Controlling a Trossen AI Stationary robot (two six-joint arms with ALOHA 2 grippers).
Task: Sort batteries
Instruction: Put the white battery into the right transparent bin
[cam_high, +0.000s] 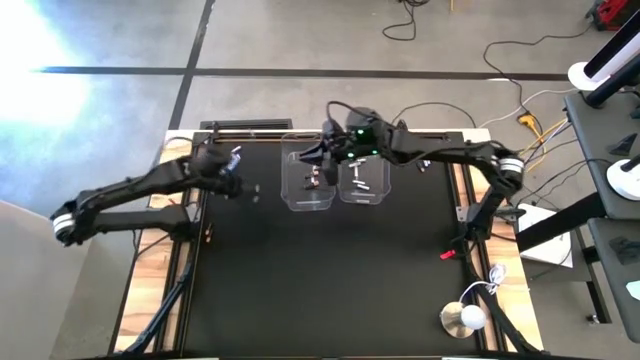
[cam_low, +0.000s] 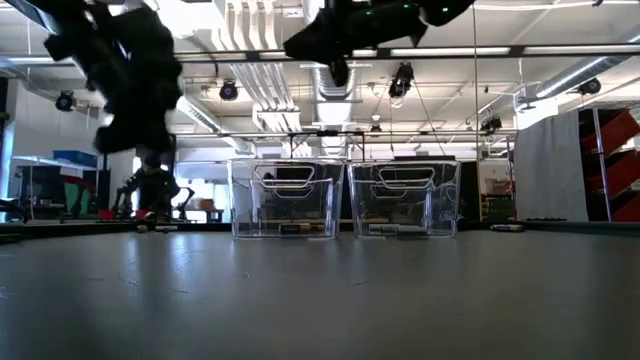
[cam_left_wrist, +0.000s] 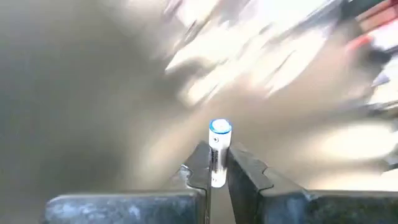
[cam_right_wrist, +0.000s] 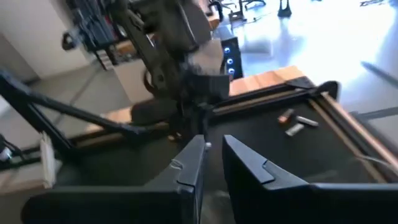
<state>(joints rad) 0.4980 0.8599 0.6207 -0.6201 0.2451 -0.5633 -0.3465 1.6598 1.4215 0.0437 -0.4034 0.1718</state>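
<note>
Two clear bins stand side by side at the far middle of the black mat, the left bin (cam_high: 308, 182) and the right bin (cam_high: 364, 180), each with a few batteries (cam_low: 300, 228) on its floor. My left gripper (cam_left_wrist: 217, 167) hangs over the mat left of the bins (cam_high: 234, 157), shut on a silvery battery with a blue-ringed end (cam_left_wrist: 219, 140). My right gripper (cam_right_wrist: 213, 152) hovers above the left bin (cam_high: 312, 162). Its fingers stand a narrow gap apart with nothing between them. Loose batteries (cam_right_wrist: 293, 122) lie on the mat. My left gripper pinches the battery's side wall (cam_left_wrist: 217, 167) between its two fingers, which slant downward. The battery lies across the fingers. Its blue-ringed end (cam_left_wrist: 220, 127) sticks out past the fingertips. It is lifted clear of the mat.
A few small batteries (cam_high: 254, 190) lie on the mat beside my left gripper, and more at the mat's far right (cam_low: 506, 228). A red piece (cam_high: 447, 254) and a white round object (cam_high: 465, 318) sit at the table's right near corner. The near half of the mat (cam_high: 320, 280) is bare.
</note>
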